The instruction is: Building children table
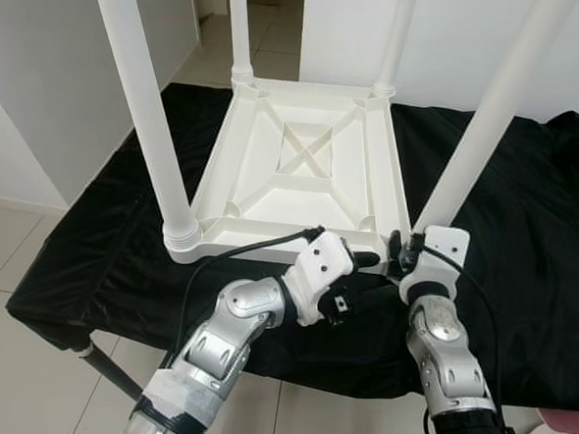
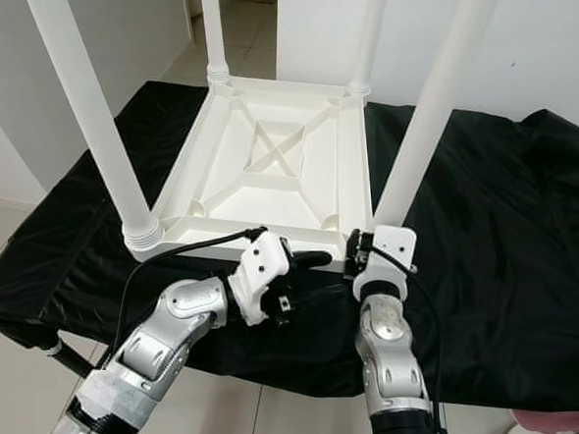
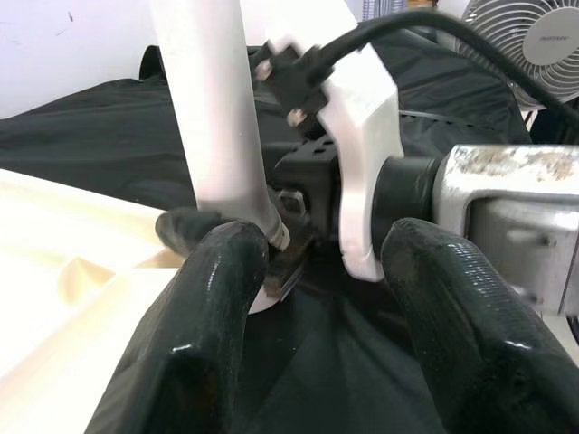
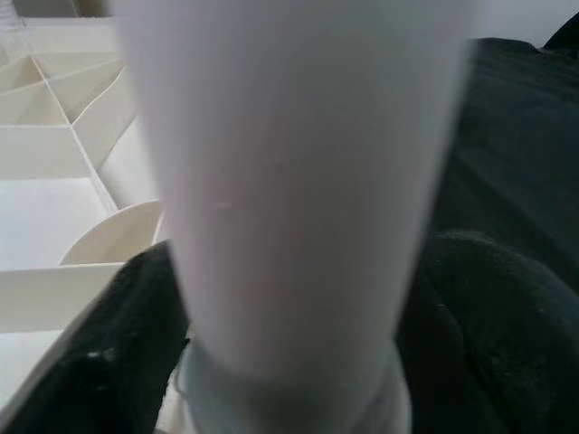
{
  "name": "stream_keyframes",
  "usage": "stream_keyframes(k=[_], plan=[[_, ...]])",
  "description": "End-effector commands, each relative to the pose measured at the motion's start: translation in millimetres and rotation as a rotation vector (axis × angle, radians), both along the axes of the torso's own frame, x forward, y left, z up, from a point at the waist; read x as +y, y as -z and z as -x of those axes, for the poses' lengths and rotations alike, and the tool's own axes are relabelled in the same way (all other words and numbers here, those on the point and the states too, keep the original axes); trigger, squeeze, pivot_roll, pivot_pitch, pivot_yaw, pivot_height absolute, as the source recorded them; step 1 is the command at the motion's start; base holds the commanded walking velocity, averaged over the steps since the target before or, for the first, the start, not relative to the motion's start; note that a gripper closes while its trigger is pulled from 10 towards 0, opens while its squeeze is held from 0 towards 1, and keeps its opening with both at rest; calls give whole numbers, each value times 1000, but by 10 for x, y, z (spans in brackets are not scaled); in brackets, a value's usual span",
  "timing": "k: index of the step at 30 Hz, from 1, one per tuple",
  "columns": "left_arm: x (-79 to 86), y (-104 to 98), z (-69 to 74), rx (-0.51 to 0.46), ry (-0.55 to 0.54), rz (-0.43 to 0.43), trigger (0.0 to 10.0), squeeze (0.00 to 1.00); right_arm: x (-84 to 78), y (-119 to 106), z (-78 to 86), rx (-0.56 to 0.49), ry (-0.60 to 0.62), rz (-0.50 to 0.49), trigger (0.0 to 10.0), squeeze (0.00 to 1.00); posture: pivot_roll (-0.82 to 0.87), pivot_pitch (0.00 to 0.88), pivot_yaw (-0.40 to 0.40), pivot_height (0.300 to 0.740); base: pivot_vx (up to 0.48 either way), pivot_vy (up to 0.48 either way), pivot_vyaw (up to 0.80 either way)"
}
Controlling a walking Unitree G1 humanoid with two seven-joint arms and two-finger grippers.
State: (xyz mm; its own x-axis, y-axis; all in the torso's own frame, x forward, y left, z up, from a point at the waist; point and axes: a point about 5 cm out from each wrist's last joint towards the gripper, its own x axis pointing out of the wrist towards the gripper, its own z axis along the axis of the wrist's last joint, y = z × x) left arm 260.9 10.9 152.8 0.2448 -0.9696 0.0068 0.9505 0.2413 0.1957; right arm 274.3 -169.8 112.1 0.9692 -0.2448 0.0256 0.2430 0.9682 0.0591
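So we've got the white plastic tabletop lying upside down on the black cloth, dead centre of our view, with four white legs sticking up from its corners. We're working the near-right leg, down at about 5 o'clock from the tabletop's middle. Our right gripper is pinched around that leg right at its base, a finger on each side. Our left gripper sits just beside it at the near edge of the top, fingers spread; we can't quite tell if it's touching the rim. It all looks like hollow plastic: light, stiff, smooth enough to slip. We'd hold low by the socket, where twisting won't lever the leg sideways
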Motion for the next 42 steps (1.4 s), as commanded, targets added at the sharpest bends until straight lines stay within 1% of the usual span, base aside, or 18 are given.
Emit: stream_keyframes(k=[1,3,5,6,7,11,12,14,15,17,18,19,21,24,25,27,28,42], plan=[[-17,37,43,3,32,-21,10000,0,-98,-30,9,-25,-27,4,10000,1000,-74,0,-45,740,0,0,0],[-17,37,43,3,32,-21,10000,0,-98,-30,9,-25,-27,4,10000,1000,-74,0,-45,740,0,0,0],[-15,42,45,4,32,-23,10000,0,-178,-17,-24,-32,-128,10,10000,1000,-75,0,-44,740,0,0,0],[-15,42,45,4,32,-23,10000,0,-178,-17,-24,-32,-128,10,10000,1000,-75,0,-44,740,0,0,0],[-13,43,45,3,31,-24,10000,0,-222,-11,-67,-32,-206,21,10000,1000,-75,0,-44,740,0,0,0],[-11,41,42,2,30,-24,10000,0,-237,-18,-102,-32,-256,29,10000,1000,-73,0,-43,740,0,0,0],[-7,38,37,2,29,-24,10000,0,-242,-44,-137,-45,-315,49,10000,561,-70,0,-43,740,0,0,0],[-7,38,37,2,29,-24,10000,0,-242,-44,-137,-45,-315,49,10000,561,-70,0,-43,740,0,0,0],[-4,36,33,1,28,-24,10000,0,-245,-68,-171,-57,-376,54,10000,0,-69,0,-43,740,0,0,0],[-4,36,33,1,28,-24,10000,0,-245,-68,-171,-57,-376,54,10000,0,-69,0,-43,740,0,0,0],[-1,34,29,1,26,-24,10000,0,-238,-84,-222,-58,-464,75,10000,0,-66,0,-41,740,0,0,0],[-1,34,29,1,26,-24,10000,0,-238,-84,-222,-58,-464,75,10000,0,-66,0,-41,740,0,0,0],[6,29,22,-2,22,-26,10000,0,-199,-102,-291,-50,-624,119,10000,0,-59,0,-40,740,0,0,0],[10,25,16,-3,20,-27,10000,0,-200,-85,-332,-31,-689,139,10000,0,-57,0,-39,740,0,0,0],[13,22,13,-5,20,-27,10000,0,-218,-69,-353,-17,-703,162,4902,0,-56,0,-38,740,0,0,0],[14,20,10,-6,19,-27,10000,0,-235,-57,-369,-10,-717,178,4902,0,-56,0,-38,740,0,0,0],[15,17,7,-7,18,-27,10000,0,-255,-49,-381,-3,-725,174,0,0,-55,0,-38,740,0,0,0],[12,6,-1,-8,23,-26,10000,0,-362,2,-336,-1,-759,154,0,0,-69,0,-23,740,0,0,0]])
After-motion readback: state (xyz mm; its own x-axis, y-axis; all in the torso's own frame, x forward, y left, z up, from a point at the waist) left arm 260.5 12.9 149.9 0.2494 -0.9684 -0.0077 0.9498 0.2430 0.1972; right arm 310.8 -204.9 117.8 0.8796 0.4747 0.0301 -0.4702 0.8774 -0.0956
